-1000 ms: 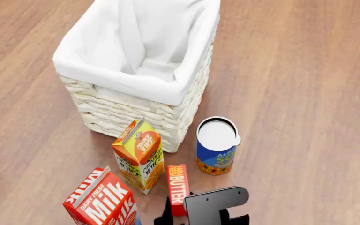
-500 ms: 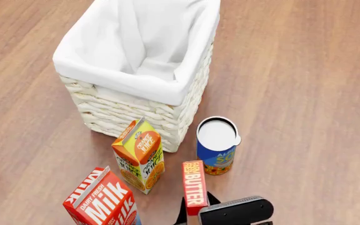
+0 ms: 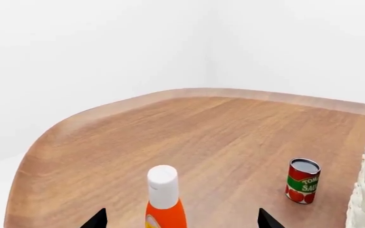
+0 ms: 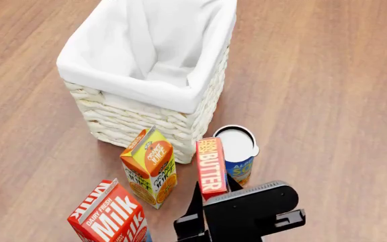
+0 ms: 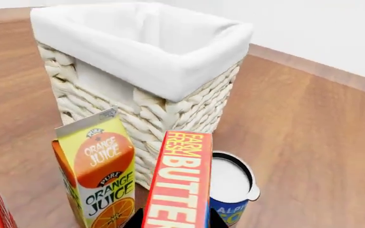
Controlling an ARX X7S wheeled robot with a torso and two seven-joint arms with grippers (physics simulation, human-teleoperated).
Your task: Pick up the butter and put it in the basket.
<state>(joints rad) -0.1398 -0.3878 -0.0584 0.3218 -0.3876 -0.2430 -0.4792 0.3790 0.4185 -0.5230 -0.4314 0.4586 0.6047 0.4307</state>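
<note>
Now that my right tool (image 4: 210, 201) grips the butter (image 4: 211, 165) by its lower end, the pickup is done; carrying it over the basket (image 4: 139, 85) and releasing remain. The box stands upright above the bench (image 4: 328, 101), between juice carton (image 4: 149, 166) and can (image 4: 237, 151). My left tool (image 3: 179, 221) is open.

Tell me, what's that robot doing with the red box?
The robot's right claw is shut on the butter, a slim red box, and holds it up above the table between the orange juice carton and a blue can. The big white basket just behind them has nothing showing inside it, so the butter hasn't gone in yet. The left claw is open over another part of the table, near an orange bottle, holding nothing.
</note>
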